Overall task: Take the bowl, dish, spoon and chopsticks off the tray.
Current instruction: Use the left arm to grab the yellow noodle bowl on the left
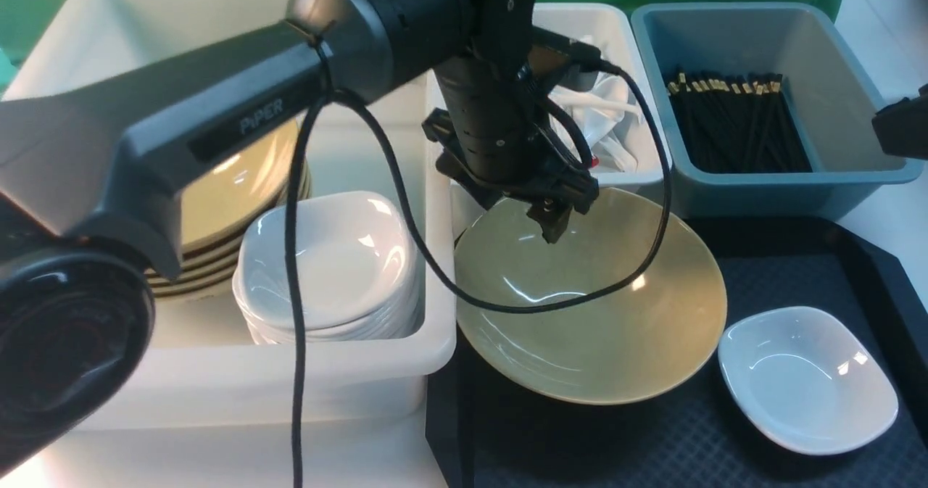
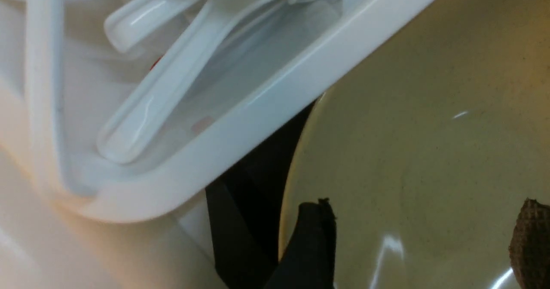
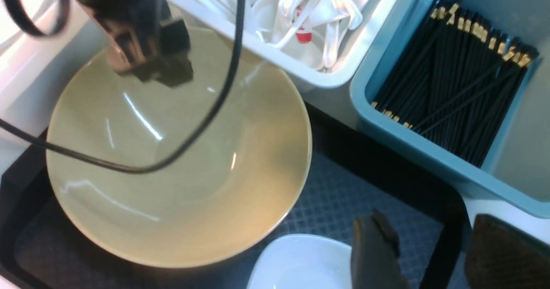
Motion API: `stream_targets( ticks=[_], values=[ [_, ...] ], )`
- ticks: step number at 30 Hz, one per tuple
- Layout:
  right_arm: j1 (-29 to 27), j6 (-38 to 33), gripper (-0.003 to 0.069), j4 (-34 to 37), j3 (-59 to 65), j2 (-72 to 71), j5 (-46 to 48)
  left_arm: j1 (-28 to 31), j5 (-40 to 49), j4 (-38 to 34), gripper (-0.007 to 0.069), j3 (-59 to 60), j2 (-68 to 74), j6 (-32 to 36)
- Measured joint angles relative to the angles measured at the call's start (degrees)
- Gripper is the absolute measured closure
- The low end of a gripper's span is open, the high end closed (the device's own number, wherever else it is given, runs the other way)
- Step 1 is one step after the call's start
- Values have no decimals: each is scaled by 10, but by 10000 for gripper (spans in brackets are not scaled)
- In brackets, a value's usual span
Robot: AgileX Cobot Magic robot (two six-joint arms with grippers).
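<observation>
The tan bowl [image 1: 591, 307] sits on the left part of the black tray [image 1: 797, 270], with its far rim by the spoon tub. My left gripper [image 1: 554, 223] hangs over the bowl's far-left rim. In the left wrist view the left gripper [image 2: 423, 241] is open wide and empty, one finger at the rim and the other over the bowl's [image 2: 429, 130] inside. The white dish [image 1: 808, 379] lies on the tray to the right of the bowl. My right gripper [image 3: 434, 254] is open and empty above the tray's [image 3: 343, 194] far right rim, beside the dish [image 3: 300, 263]. No spoon or chopsticks show on the tray.
A large white tub [image 1: 217, 386] on the left holds a stack of tan bowls [image 1: 232, 191] and a stack of white dishes [image 1: 333, 263]. Behind the tray, a white tub [image 1: 616, 24] holds spoons [image 2: 150, 108], and a grey-blue tub [image 1: 834, 53] holds chopsticks [image 1: 732, 122].
</observation>
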Motion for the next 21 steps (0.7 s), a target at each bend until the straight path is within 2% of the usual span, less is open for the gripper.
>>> stream_targets(
  ticks=[12,21],
  values=[
    [0,0,328,0,0,-1,1,-3,11,46,129,0,27,-6],
    [0,0,328,0,0,-1,8,-9,44,60,149,2,-3,-14]
  ],
)
